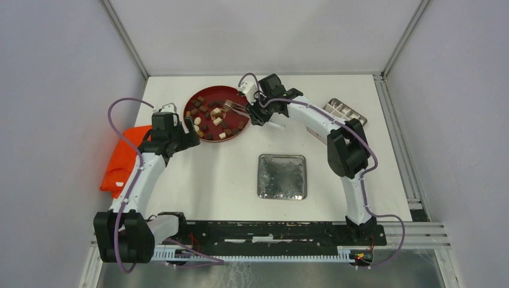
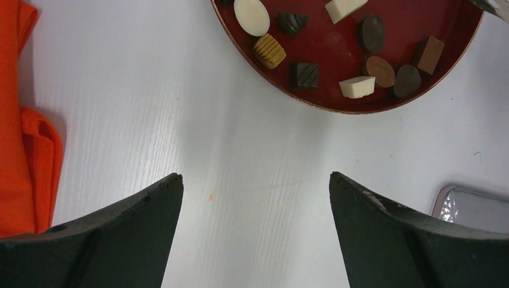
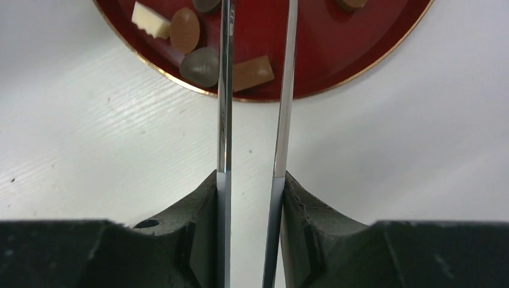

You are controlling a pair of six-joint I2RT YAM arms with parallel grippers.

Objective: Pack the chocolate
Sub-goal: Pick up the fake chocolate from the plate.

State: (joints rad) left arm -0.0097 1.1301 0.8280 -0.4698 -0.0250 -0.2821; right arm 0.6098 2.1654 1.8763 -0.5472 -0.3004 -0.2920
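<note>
Though near, chocolate (image 3: 252, 72) ahead of right claw (image 3: 251, 177) with tongs (image 3: 225, 120).

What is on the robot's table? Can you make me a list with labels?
Plate: round, dark red, far side of the table
Chocolates: many, dark, brown and white, on the plate
Right end effector: shut on metal tongs, tips over the plate
Left end effector: open, empty, above bare table beside the plate
Orange cloth: left edge
Silver tray: middle
Compartment box: far right, partly behind the right arm

Cut off at top edge: tongs (image 3: 225, 90), plate (image 3: 336, 66), some chocolate (image 3: 207, 5).
</note>
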